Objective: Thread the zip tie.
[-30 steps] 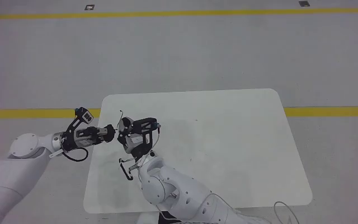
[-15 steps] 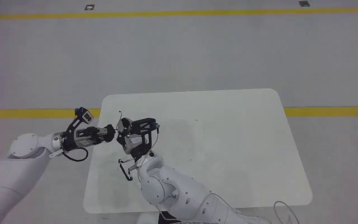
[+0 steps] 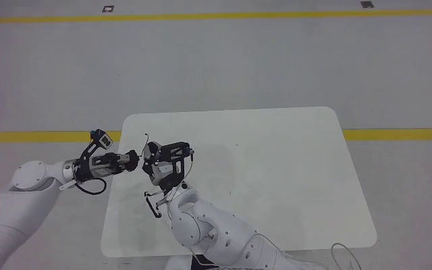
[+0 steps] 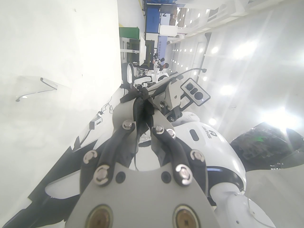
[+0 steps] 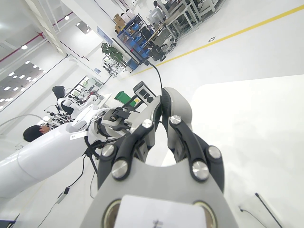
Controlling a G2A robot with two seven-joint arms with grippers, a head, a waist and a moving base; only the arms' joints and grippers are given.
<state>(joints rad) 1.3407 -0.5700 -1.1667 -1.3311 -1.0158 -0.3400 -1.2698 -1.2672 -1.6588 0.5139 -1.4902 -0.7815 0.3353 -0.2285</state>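
A thin black zip tie [image 3: 146, 140] is held in the air over the table's left side, between my two grippers. My left gripper [image 3: 135, 160] comes in from the left and is shut on the tie; in the left wrist view [image 4: 142, 104] a strand of the tie [image 4: 135, 153] runs back between its fingers. My right gripper [image 3: 144, 163] meets it tip to tip from the right. It is shut on the same tie [image 5: 162, 104], whose free end [image 5: 158, 77] curves up and away past the fingertips.
A second black zip tie [image 3: 152, 204] lies flat on the white table [image 3: 270, 175] near its front left, also seen as a strip [image 5: 267, 206] in the right wrist view. The table's left edge [image 3: 121, 145] runs right under my left gripper.
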